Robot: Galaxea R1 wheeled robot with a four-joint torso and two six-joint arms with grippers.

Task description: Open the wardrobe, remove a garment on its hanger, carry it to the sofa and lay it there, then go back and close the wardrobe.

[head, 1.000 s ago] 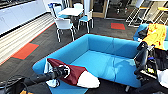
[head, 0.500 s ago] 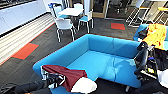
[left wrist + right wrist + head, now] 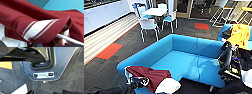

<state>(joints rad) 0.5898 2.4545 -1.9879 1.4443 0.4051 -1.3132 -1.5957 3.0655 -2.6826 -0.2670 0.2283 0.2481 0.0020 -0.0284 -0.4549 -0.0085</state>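
Maroon garment (image 3: 152,76) hangs from the left gripper (image 3: 139,81) at lower left of the frame, over the sofa (image 3: 184,57) edge. Whether either arm's jaws are clenched I cannot tell. Released here, it could slide floorward, being barely over the seat.

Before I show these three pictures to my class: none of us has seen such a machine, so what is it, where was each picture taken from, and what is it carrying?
It is a wheeled robot with two arms. The wide picture comes from a camera high on the robot, looking down at a blue sofa in a room with white chairs. The other two come from cameras on its wrists. The left arm, entering at the lower left, brings a maroon jacket with white sleeves over the sofa's near end. The left wrist picture shows that jacket close up, with its striped collar and a white hanger. The right wrist picture shows carpet and the robot's own parts.
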